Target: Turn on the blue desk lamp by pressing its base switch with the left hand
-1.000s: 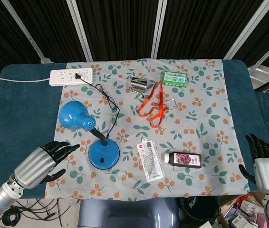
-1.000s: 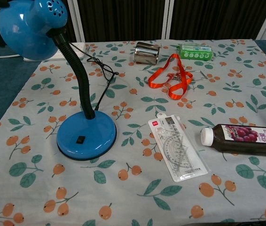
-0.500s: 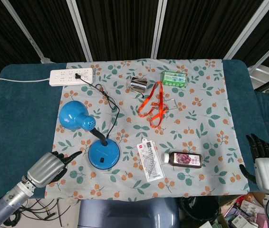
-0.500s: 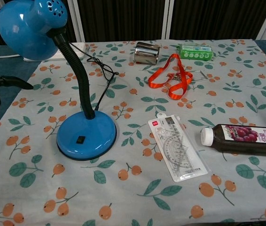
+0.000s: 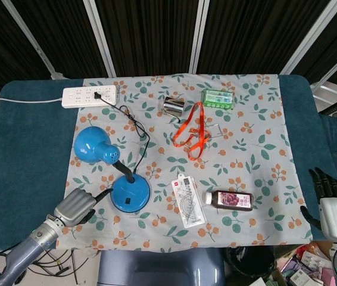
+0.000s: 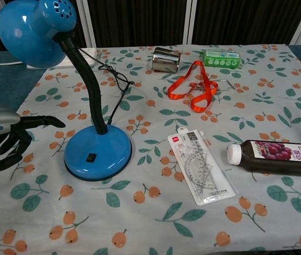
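Note:
The blue desk lamp stands left of centre on the floral cloth, its round base [image 5: 130,194] [image 6: 97,152] carrying a small black switch [image 6: 91,158] on top. The shade [image 5: 96,145] [image 6: 33,29] leans out to the left on a black gooseneck. My left hand [image 5: 80,206] [image 6: 12,141] hovers just left of the base, one finger [image 6: 49,121] stretched toward it and the others curled in; it holds nothing and touches nothing. My right hand [image 5: 335,205] hangs off the table's right front corner, fingers apart and empty.
A white power strip [image 5: 89,96] lies at the back left with the lamp's cord plugged in. A metal cup [image 6: 165,59], a green pack [image 6: 221,58] and an orange lanyard [image 6: 195,87] lie behind; a ruler pack [image 6: 200,166] and juice bottle [image 6: 275,157] lie right of the base.
My left hand has moved right and closer to the lamp base, curling its fingers while one stays extended. The right hand has not moved.

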Robot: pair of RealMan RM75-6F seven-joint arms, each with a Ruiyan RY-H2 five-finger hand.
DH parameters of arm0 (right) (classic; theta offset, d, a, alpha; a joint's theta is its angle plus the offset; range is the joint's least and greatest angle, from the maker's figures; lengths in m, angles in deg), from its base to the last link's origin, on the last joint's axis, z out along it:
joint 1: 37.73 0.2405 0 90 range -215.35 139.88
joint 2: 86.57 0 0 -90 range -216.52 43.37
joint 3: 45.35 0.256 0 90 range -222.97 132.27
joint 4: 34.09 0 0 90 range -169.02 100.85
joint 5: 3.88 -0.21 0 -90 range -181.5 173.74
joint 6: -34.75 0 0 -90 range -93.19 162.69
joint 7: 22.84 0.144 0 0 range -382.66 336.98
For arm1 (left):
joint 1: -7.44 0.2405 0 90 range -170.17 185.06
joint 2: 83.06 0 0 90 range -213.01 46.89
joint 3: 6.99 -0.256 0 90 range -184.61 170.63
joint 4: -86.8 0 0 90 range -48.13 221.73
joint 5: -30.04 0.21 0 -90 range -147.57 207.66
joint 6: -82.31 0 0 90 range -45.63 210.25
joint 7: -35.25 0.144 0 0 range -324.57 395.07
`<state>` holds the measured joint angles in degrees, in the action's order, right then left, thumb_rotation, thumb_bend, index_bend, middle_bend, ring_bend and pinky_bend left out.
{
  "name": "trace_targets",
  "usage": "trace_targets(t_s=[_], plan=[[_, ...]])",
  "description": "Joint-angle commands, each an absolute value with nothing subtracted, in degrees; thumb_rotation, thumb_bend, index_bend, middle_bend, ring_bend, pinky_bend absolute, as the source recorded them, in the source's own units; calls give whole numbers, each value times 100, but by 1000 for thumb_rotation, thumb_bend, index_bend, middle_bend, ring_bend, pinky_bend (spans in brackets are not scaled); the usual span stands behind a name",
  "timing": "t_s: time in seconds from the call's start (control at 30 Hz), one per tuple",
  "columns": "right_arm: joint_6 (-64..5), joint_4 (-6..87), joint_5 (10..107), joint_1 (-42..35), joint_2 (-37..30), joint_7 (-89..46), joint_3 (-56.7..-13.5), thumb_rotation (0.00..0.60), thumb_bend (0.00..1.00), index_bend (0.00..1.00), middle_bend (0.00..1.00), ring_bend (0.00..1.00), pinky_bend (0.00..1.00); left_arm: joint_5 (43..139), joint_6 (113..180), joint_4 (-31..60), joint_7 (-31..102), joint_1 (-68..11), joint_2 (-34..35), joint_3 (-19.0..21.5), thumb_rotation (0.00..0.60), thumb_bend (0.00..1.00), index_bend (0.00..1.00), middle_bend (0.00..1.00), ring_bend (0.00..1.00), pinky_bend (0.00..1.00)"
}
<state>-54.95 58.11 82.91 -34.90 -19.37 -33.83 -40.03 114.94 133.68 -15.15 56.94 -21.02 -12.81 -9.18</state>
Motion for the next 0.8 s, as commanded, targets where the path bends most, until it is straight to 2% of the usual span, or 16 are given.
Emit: trace_targets(t_s=[0.03, 0.8], plan=[[-5495, 5809, 8289, -3488, -1939, -3378, -3999, 600, 162, 4, 56, 119, 161, 11336, 13225, -1544, 5784, -2203, -1160, -871, 600, 531, 52, 641, 587, 603], [-5479, 5796, 8281, -3474, -1938, -3361, -3991, 600, 162, 4, 56, 119, 161, 10954, 12927, -1487, 6072, -2489, -728, -986, 600, 531, 83, 642, 587, 603]])
